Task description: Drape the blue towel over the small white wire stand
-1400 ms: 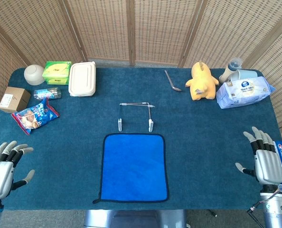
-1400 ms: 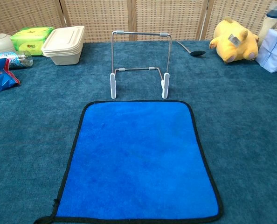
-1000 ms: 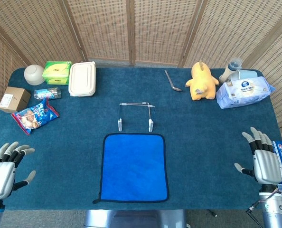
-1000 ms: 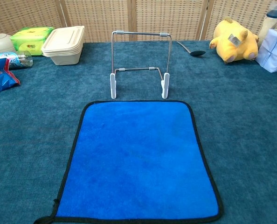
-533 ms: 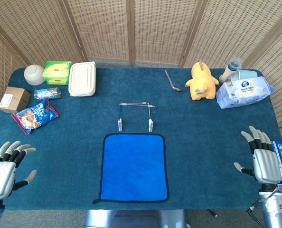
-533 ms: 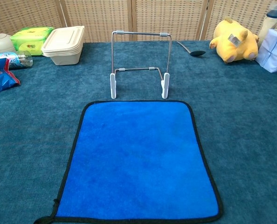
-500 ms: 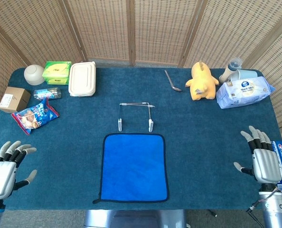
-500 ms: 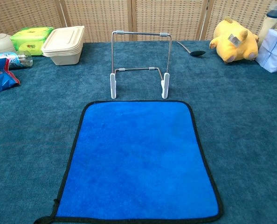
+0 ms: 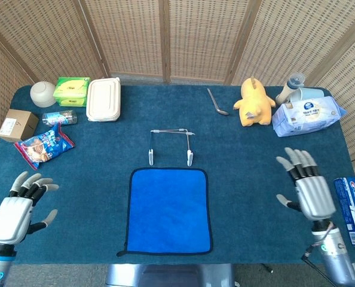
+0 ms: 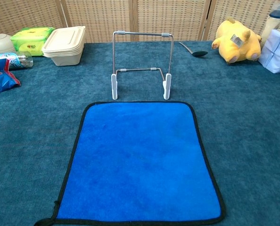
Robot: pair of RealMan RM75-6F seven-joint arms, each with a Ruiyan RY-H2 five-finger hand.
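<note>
The blue towel (image 9: 168, 210) (image 10: 140, 161) lies flat on the table, black-edged, at the front centre. Just behind it the small white wire stand (image 9: 171, 145) (image 10: 141, 63) stands upright with nothing on it. My left hand (image 9: 19, 210) hovers over the front left corner of the table with fingers spread and nothing in it. My right hand (image 9: 309, 189) is over the front right part, fingers also spread and empty. Both hands are well to the sides of the towel. The chest view shows neither hand.
Back left: a white bowl (image 9: 43, 93), green pack (image 9: 71, 90), lidded white box (image 9: 103, 99), small bottle (image 9: 60, 118), snack bag (image 9: 44, 144), cardboard box (image 9: 17, 125). Back right: a spoon (image 9: 216, 101), yellow plush (image 9: 254, 101), wipes pack (image 9: 308, 116), bottle (image 9: 291, 85). Wicker screens behind.
Both hands have moved inward and forward over the table, the right one further than the left. Towel and stand have not moved.
</note>
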